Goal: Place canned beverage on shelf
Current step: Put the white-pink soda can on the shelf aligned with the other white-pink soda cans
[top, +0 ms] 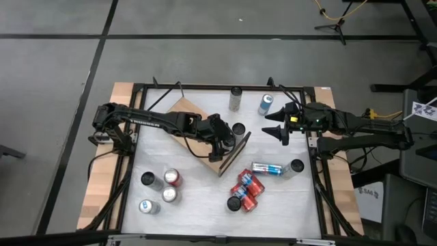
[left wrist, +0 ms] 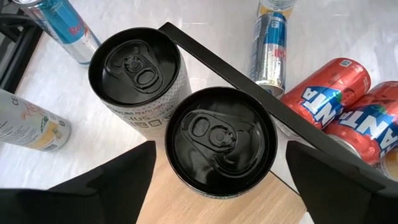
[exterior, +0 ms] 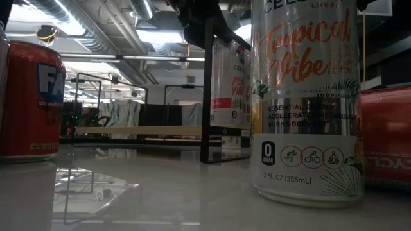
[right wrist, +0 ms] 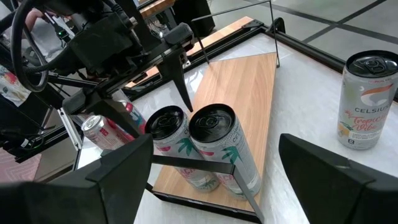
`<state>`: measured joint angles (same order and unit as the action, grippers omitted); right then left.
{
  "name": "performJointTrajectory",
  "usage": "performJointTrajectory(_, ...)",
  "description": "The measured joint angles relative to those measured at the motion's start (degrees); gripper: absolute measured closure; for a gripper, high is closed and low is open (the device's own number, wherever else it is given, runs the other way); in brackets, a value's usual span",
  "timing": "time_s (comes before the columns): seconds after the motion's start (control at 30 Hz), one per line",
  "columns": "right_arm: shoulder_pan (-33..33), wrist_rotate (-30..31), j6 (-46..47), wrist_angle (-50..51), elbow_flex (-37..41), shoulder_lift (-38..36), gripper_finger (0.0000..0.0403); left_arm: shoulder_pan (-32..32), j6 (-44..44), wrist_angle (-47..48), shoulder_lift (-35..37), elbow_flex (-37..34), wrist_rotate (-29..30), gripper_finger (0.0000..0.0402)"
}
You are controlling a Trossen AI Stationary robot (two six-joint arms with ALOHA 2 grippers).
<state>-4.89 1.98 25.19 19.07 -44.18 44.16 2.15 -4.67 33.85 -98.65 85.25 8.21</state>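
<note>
The shelf (top: 194,123), a light-wood board on a black wire frame, lies aslant mid-table. A black-topped can (left wrist: 221,140) stands upright on the board's end, beside the frame's bar (left wrist: 298,118). My left gripper (top: 224,143) hangs over it, open. Its fingers (left wrist: 124,177) are spread above the can's top. A second black-topped can (left wrist: 137,74) stands next to it at the frame's corner. Its base is on the board too. My right gripper (top: 278,130) waits open above the table's right side, holding nothing.
Red Fanta cans (top: 246,188) lie in a heap near the shelf's end, beside a lying silver-blue can (top: 268,168) and a black-topped can (top: 295,166). Two cans (top: 235,99) stand at the far edge and several (top: 164,188) at the near left.
</note>
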Motion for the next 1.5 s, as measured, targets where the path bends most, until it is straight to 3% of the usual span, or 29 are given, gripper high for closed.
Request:
performJointTrajectory(0.6, 0.0, 0.0, 0.0, 0.6, 0.0, 0.0, 0.0061, 2.0, -1.6, 7.2, 7.4, 0.0, -0.3, 0.0050)
performJointTrajectory(0.93, 0.0, 0.0, 0.0, 0.6, 0.0, 0.0, 0.0061, 4.5, -9.8, 23.0, 15.3, 0.0, -0.6, 0.0051)
performJointTrajectory(1.2, 0.0, 0.1, 0.0, 0.9, 0.0, 0.0, 0.0061, 9.5, -19.2, 34.4, 19.1, 0.0, -8.9, 0.0051)
performJointTrajectory(1.5, 0.0, 0.2, 0.0, 1.0, 0.0, 0.0, 0.0061, 18.6, -25.4, 45.9, 19.1, 0.0, -12.9, 0.0051)
